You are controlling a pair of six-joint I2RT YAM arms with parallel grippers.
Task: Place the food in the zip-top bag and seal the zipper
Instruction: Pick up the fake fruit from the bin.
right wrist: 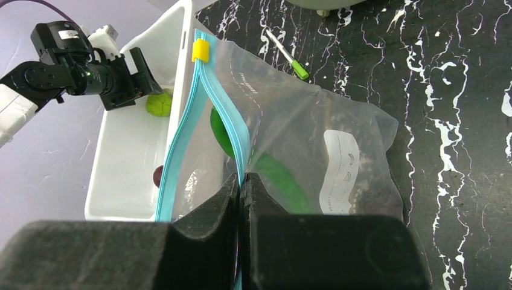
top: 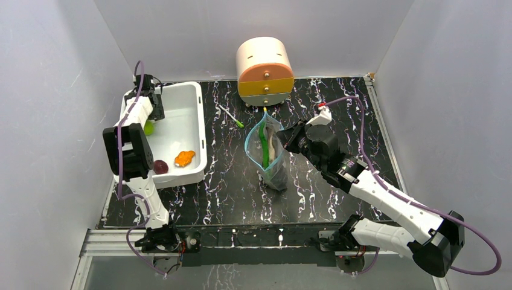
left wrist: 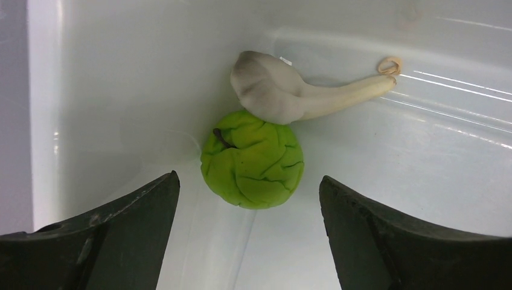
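The zip-top bag [top: 267,154] stands in the middle of the surface [top: 229,193] with the long green pepper [top: 264,145] inside. The right pincer [right wrist: 240,181] pinches its teal zipper [right wrist: 181,130]. At the bag's 9 o'clock sits a white tub [top: 181,96]. There the left pincer [left wrist: 249,177] is spread wide, with the lime-green fruit [left wrist: 252,160] between its tips, not touching. The purple ball [top: 160,166] and orange lump [top: 185,158] lie at the tub's 6 o'clock end.

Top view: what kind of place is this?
Likely a lab robot cell: grey walls around a black marbled table, two arms bolted at its edge, toy food in a white tub.
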